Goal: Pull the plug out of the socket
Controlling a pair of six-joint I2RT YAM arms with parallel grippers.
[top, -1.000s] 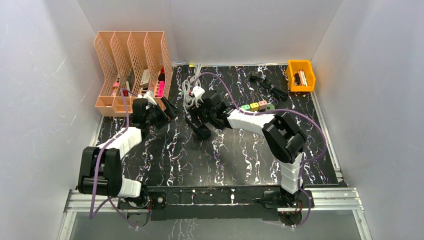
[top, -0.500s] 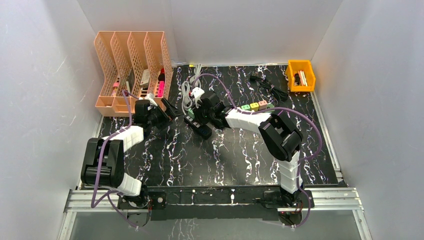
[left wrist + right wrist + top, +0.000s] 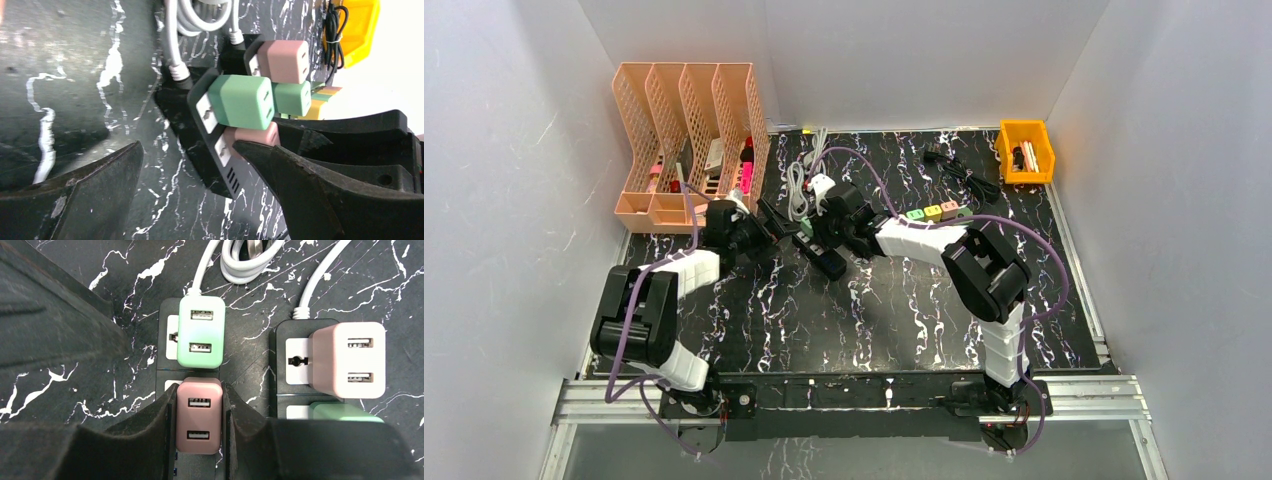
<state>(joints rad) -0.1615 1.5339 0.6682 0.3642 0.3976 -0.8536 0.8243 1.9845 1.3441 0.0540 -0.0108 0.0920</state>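
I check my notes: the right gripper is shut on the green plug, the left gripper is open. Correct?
No. The right wrist view shows the right gripper shut on the pink plug; the green plug is free. The left gripper is open.

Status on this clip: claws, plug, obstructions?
Right claw shut on pink square USB plug, seated in black power strip. Left claw open, alongside. Green square plug adjacent, not obstructing.

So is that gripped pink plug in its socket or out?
In. The pink plug sits flush on the black power strip, the right hand shut around it.
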